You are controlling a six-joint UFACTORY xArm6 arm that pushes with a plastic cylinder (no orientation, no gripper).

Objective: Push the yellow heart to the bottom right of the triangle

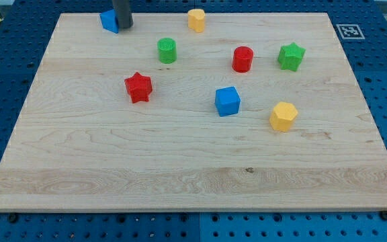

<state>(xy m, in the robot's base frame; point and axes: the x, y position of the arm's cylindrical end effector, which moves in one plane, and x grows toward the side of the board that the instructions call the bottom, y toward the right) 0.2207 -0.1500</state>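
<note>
The yellow heart point(195, 19) sits near the board's top edge, a little left of centre. A blue block point(107, 21), which looks like the triangle, lies at the top left, its right side partly hidden by my rod. My tip point(125, 27) rests right against that blue block's right side. The yellow heart is about a hundred pixels to the right of my tip, at nearly the same height in the view.
A green cylinder point(167, 50), red cylinder point(242, 59) and green star point(291, 56) lie in a row below the heart. A red star point(138, 87), blue cube point(227, 101) and yellow hexagon point(283, 116) lie mid-board. The wooden board point(180, 181) sits on a blue pegboard.
</note>
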